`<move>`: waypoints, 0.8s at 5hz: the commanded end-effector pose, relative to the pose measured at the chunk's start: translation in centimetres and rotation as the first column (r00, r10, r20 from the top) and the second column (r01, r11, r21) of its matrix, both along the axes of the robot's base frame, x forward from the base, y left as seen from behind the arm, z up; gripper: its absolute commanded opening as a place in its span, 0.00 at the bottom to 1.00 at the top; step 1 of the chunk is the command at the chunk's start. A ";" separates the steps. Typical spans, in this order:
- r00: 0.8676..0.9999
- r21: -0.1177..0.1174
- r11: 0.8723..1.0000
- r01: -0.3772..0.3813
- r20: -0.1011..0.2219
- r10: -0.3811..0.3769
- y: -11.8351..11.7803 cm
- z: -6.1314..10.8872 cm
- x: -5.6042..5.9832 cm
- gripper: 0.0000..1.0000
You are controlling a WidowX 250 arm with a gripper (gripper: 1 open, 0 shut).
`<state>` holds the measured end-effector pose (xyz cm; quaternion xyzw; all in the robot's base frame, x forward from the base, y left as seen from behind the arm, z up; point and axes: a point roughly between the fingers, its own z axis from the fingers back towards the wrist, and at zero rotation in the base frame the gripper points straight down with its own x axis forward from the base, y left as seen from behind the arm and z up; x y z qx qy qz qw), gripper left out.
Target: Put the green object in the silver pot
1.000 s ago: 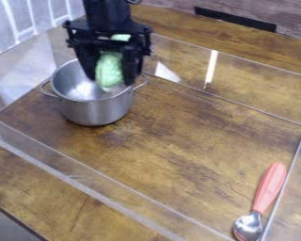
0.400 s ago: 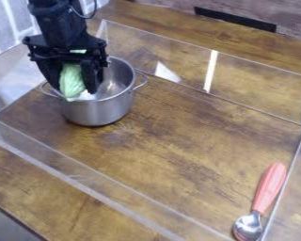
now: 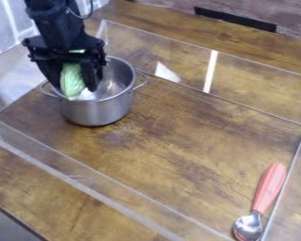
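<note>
1. Nearest to me, far off to the right of the silver pot [image 3: 95, 97] and closer to the table's front edge, lay a spoon [image 3: 262, 207] with a red handle and a small shiny bowl, its bowl end pointing toward me.
2. A wooden table [image 3: 179, 141] with dark, worn grain stretched between the spoon and the pot, and that stretch held nothing else that I could make out.
3. A low clear wall [image 3: 78, 174] ran slantwise across the table in front of the pot, and more clear panels stood to the right of the pot and behind it.
4. The pot sat toward the left of the table, round and straight-sided, with a small handle showing on its right side.
5. Right above the pot's open mouth hung the black gripper [image 3: 72, 79], pointing steeply downward, its lower tips at about the level of the rim.
6. The gripper was grasping the green object [image 3: 74, 80]; the pale green, ridged piece sat upright between the two black fingers, its lower end over the pot's front-left rim.
7. Behind the pot, the dark arm [image 3: 53, 17] rose up and out of view at the top left.
</note>
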<state>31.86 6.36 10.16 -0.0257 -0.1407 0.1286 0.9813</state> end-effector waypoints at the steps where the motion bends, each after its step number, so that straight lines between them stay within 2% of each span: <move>1: 0.999 0.006 1.000 -0.024 0.038 0.023 0.6 0.5 0.2 0.00; 4: 0.997 -0.001 0.998 -0.056 0.051 0.056 0.7 -0.1 0.6 0.00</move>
